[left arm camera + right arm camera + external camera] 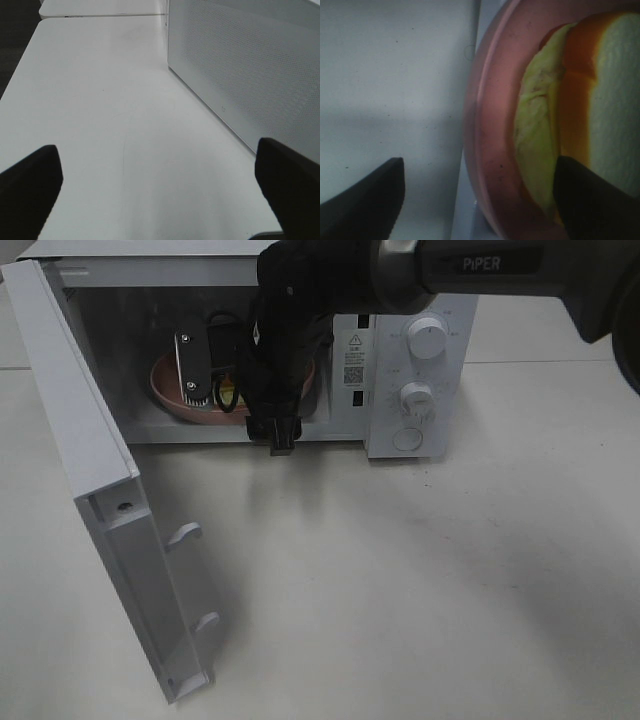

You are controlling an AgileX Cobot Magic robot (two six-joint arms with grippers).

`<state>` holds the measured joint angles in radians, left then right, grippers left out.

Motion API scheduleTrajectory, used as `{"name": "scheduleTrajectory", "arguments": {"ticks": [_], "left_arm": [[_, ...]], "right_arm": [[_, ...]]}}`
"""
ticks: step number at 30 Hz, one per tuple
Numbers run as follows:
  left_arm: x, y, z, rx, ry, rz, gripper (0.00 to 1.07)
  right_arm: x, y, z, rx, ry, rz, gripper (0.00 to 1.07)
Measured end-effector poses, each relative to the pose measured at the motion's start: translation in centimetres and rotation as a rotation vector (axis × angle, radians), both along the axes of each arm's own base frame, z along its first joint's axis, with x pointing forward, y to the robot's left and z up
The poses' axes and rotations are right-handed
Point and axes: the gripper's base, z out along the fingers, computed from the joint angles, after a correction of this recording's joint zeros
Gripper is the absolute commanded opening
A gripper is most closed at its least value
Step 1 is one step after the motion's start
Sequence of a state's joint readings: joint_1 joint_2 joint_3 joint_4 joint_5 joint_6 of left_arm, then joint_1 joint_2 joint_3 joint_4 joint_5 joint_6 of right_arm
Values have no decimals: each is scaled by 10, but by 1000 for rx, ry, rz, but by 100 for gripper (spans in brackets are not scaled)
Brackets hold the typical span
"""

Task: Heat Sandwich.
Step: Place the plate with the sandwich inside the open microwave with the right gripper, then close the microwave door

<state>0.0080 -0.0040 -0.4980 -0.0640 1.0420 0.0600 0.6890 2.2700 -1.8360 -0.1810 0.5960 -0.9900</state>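
Small tan-orange sandwich with yellow-green layer (545, 130) lay on round pink plate (490, 125) inside white microwave oven (420, 370), its door (90, 470) swung open. We noted right gripper (477, 165) released, jaws wide astride the plate rim. Left gripper (157, 150) released, empty, over white table (100, 100).

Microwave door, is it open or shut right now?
Open. In the exterior high view the microwave door stands swung wide to the left, and the pink plate shows inside the exposed cavity.
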Motion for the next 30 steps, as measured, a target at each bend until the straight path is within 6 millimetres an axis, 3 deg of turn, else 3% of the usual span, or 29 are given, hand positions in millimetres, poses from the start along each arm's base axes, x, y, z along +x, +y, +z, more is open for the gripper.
{"name": "scheduleTrajectory", "arguments": {"ticks": [30], "left_arm": [[0,0,0,0,0,0,101]], "right_arm": [[-75,-58,25,44,-5,6,76]]}}
